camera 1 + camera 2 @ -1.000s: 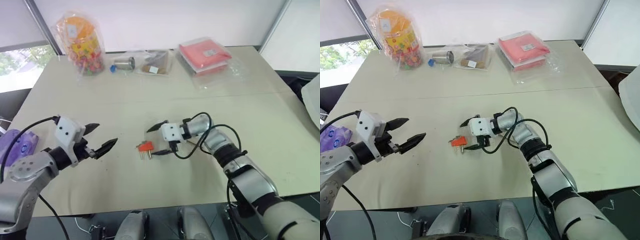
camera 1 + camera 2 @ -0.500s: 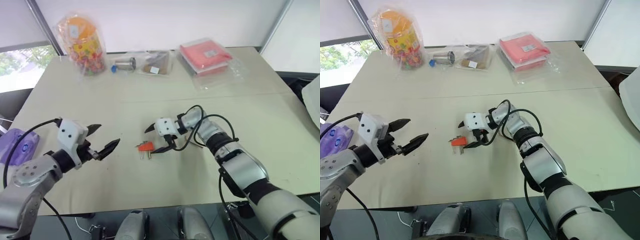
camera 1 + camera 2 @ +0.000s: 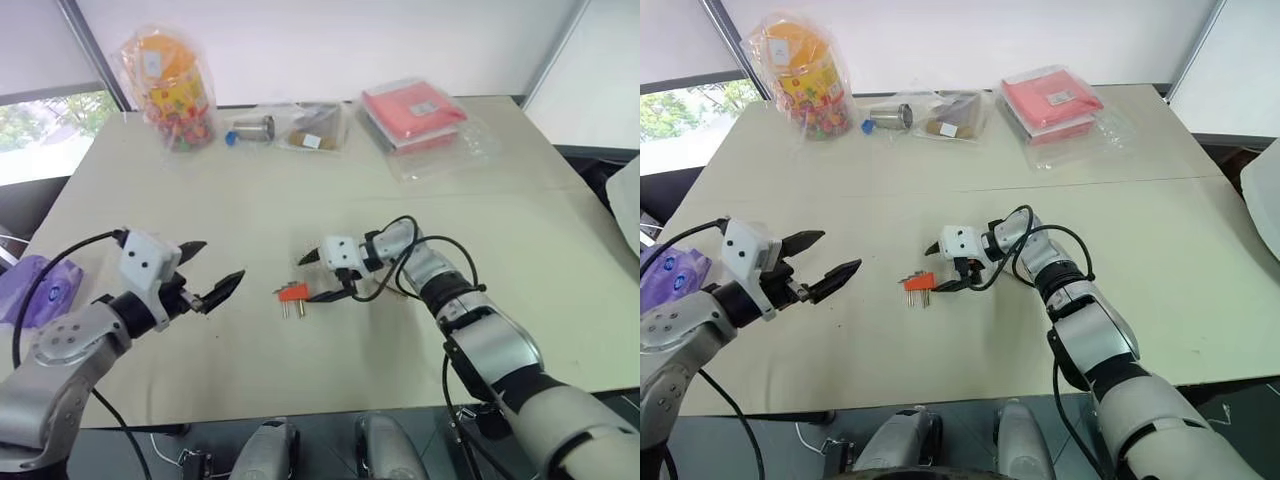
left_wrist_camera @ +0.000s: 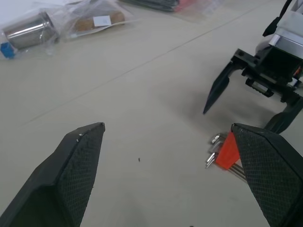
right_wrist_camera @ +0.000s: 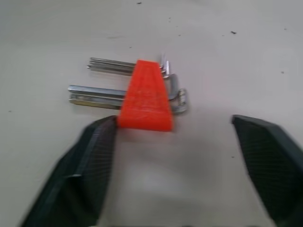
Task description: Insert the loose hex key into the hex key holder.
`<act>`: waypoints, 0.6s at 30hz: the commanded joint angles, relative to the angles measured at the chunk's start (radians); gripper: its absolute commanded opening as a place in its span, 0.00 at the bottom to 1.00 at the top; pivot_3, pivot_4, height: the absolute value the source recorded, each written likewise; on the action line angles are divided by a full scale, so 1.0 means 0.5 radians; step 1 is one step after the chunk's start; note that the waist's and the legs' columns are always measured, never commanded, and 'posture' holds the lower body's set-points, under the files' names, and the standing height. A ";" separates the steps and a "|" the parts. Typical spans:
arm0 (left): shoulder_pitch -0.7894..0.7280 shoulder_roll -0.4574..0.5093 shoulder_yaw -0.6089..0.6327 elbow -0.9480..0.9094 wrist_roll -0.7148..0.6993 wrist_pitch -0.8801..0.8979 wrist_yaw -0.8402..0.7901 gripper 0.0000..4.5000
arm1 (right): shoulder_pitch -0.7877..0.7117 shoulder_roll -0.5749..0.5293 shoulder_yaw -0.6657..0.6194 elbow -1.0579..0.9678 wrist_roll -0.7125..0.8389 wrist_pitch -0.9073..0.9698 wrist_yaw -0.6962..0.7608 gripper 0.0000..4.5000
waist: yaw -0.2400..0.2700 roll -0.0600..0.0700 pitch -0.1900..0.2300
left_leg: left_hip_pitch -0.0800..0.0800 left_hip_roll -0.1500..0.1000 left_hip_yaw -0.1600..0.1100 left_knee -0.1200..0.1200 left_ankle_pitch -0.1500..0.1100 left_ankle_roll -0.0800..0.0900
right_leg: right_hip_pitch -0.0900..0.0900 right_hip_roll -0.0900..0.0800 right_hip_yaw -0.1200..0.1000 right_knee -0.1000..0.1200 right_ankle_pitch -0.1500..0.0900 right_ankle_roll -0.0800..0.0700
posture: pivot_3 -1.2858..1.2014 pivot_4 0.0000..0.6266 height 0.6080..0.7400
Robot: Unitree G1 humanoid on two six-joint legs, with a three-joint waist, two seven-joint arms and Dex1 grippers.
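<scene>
Seen mid-table: one holder, flanked at its 3 o'clock by right gripper, jaws parted and empty. Parked well off at 9 o'clock: left gripper, spread wide, empty too. Best closed squarely across the orange body, clear of the silvery keys. Counted: two grippers, one holder; no loose key seen.

Your beige table carries the hex key holder mid-front; along the far edge lie a sweets bag, two clear packets and a red packet.
</scene>
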 commanded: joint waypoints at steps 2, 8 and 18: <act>-0.031 0.028 0.019 -0.015 -0.007 0.005 -0.009 1.00 | 0.085 -0.048 0.040 0.012 -0.088 0.091 -0.037 0.37 | -0.006 0.001 -0.001 | 0.002 0.001 0.000 0.000 0.000 0.001 | 0.002 0.000 0.000 0.000 0.000 -0.001 | 0.52 0.24 1.00; -0.028 0.029 0.025 -0.030 -0.006 0.024 -0.002 1.00 | 0.135 -0.014 0.052 -0.065 -0.082 0.143 -0.028 0.01 | -0.008 0.001 -0.001 | 0.003 0.002 -0.002 0.000 -0.001 0.002 | 0.001 0.001 0.000 0.001 0.001 -0.002 | 0.52 0.24 1.00; -0.022 0.024 0.041 -0.048 -0.014 0.046 0.011 1.00 | 0.194 -0.018 0.027 -0.185 -0.039 0.198 -0.013 0.12 | -0.008 0.001 -0.001 | 0.003 0.002 -0.002 -0.002 -0.001 0.001 | 0.000 0.001 0.000 0.001 0.001 -0.002 | 0.52 0.24 1.00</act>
